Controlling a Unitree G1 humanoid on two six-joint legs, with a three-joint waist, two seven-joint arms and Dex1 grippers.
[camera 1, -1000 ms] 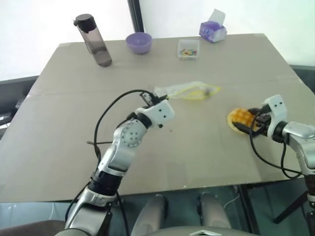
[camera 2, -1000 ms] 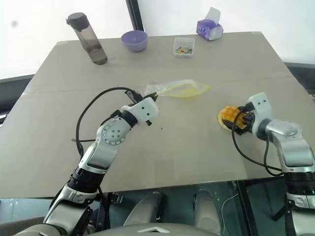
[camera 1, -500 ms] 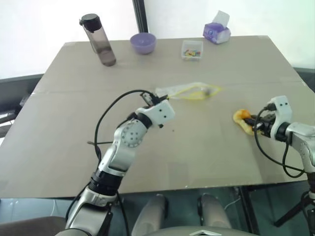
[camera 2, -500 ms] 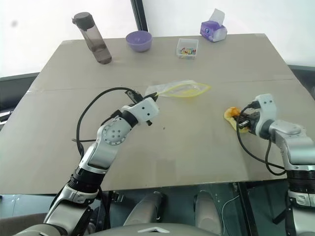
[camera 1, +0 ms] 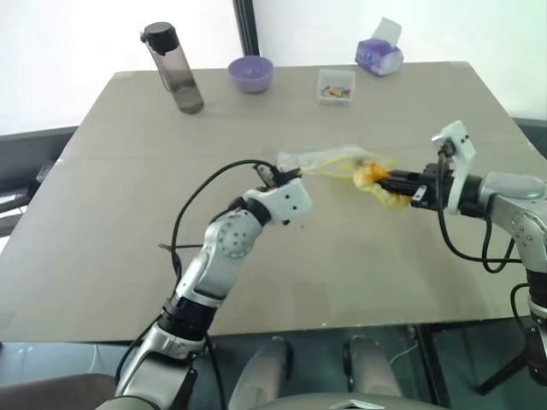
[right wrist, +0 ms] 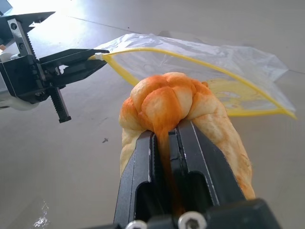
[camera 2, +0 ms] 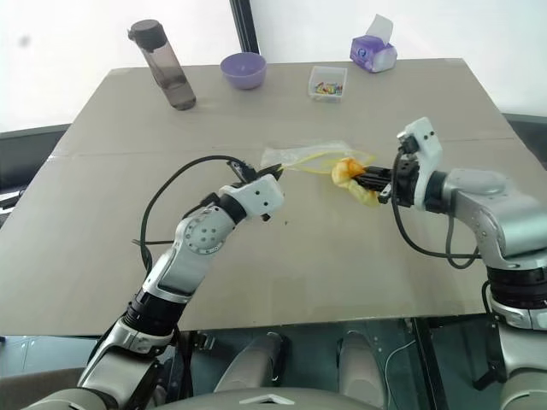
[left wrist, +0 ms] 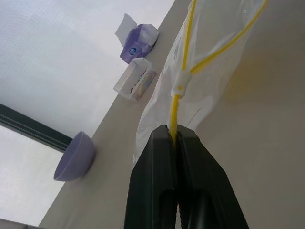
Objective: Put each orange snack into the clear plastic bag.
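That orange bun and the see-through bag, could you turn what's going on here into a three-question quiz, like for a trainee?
1. True or false: the orange snack lies loose on the table.
2. What does the left gripper pinch?
A. the purple bowl
B. the yellow seal strip of the clear plastic bag
C. the water bottle
3. Is the snack fully inside the bag?

Key
1. False: the right gripper squeezes it, held at the bag's mouth.
2. B.
3. Not clearly; it sits at the opening, with the gripper's fingers shut on it.
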